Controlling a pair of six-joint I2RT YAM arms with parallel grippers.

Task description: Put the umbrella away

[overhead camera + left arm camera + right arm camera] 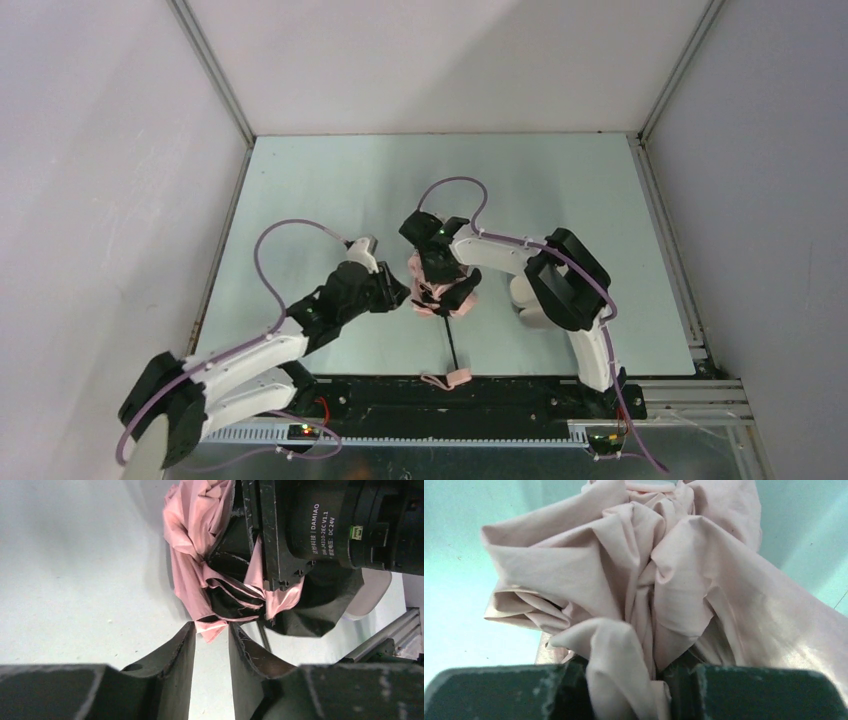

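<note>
My right gripper (625, 680) pinches the umbrella's (634, 580) bunched canopy mid-table. My left gripper (211, 630), at its 9 o'clock, stands slightly spread. The handle (452, 379) lies at 6 o'clock by the table's (330, 180) near edge, with open tabletop toward 12.

Salmon-pink umbrella (639, 580), black shaft (453, 345), pale green table (330, 180), black left fingers (170, 655)

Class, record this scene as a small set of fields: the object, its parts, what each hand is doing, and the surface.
object: pink umbrella, fabric loose and crumpled
shaft: thin, dark, extended toward the arm bases
handle: pink, lying at the near edge of the table
right hand: closed on bunched fabric
left hand: jaws slightly apart, a fabric corner at its tips
surface: pale green
</note>
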